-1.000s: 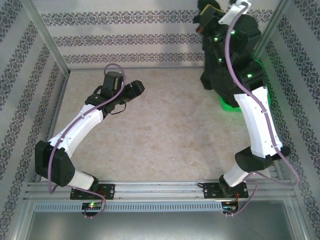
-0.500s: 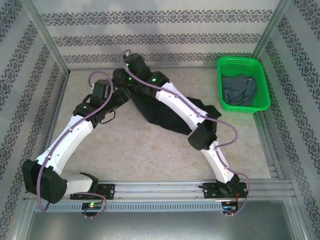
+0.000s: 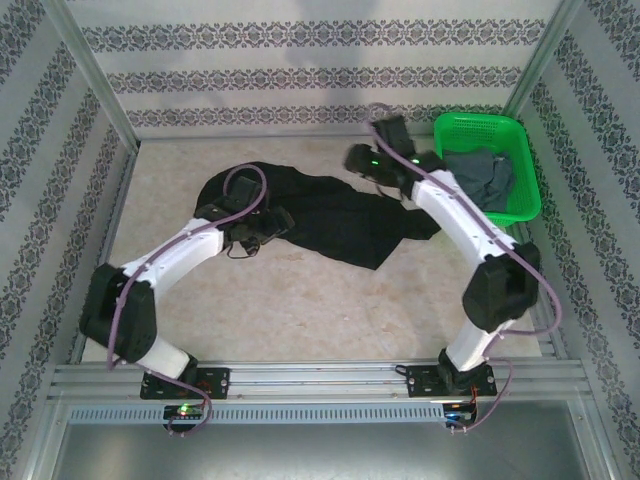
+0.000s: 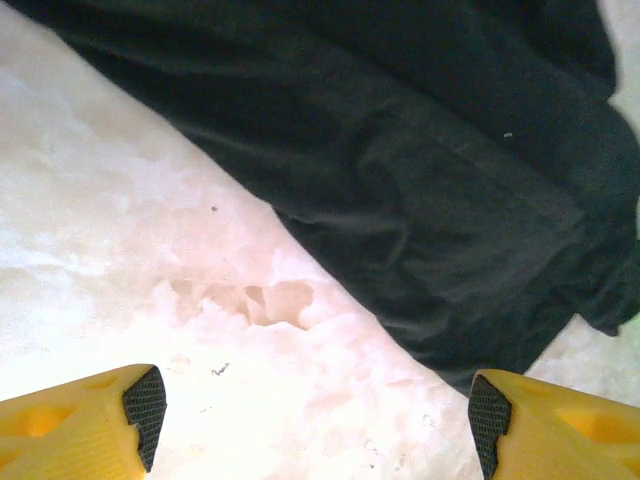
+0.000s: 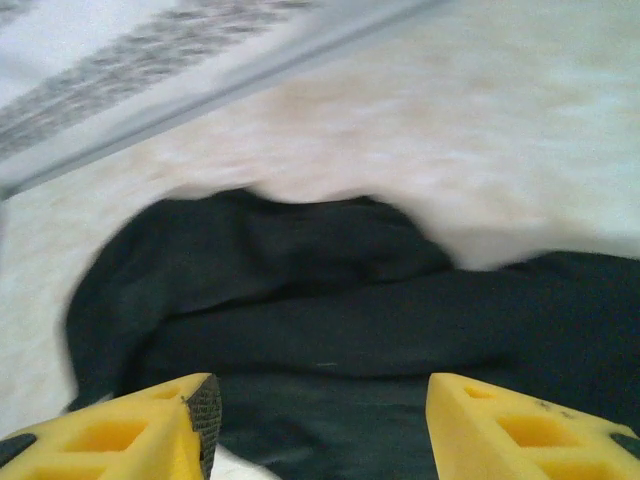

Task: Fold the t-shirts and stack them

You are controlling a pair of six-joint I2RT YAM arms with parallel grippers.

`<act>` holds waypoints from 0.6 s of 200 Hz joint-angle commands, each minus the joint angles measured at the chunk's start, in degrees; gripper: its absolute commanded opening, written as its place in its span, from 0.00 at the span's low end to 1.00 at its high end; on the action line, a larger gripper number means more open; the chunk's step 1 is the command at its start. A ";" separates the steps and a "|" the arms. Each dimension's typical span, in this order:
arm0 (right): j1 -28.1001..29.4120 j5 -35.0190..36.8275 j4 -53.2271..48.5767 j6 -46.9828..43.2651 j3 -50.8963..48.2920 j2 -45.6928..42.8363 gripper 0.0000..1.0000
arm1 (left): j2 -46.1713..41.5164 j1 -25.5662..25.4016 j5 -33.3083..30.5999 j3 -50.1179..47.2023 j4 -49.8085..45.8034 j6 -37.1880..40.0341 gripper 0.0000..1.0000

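a black t-shirt [image 3: 330, 215] lies crumpled and unfolded on the pale, mottled table [image 3: 300, 300]; its long axis runs across the table from the far left toward the green mesh basket [image 3: 480, 120] in the far right corner, and one lobe of cloth points toward the near edge; which end is the collar cannot be told; the cloth is soft and matte, gathered in shallow creases and a stitched hem; a grey t-shirt [image 3: 487, 180] sits bunched inside the basket, a rectangular plastic tub with lattice walls; the left hand [image 3: 278, 222] hovers at the black shirt's near-left edge; seen from its own wrist, its yellow fingers with black ribbed pads [image 4: 148, 400] stand wide apart over bare table, with nothing between them; the right hand [image 3: 358, 158] hangs over the shirt's far right end, just beside the basket; in its blurred wrist view the yellow fingers [image 5: 150, 430] are likewise apart above the dark cloth, gripping nothing.
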 commanded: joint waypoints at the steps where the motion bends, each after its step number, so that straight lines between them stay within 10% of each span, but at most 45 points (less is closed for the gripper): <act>1: -1.53 -1.90 -0.13 0.60 -8.33 -0.01 0.58 | -0.19 1.75 -0.84 2.45 0.01 -3.00 0.80; 120: -0.20 -8.37 -2.06 7.05 -5.15 16.19 0.66 | 16.66 33.30 5.60 7.67 1.84 0.59 0.88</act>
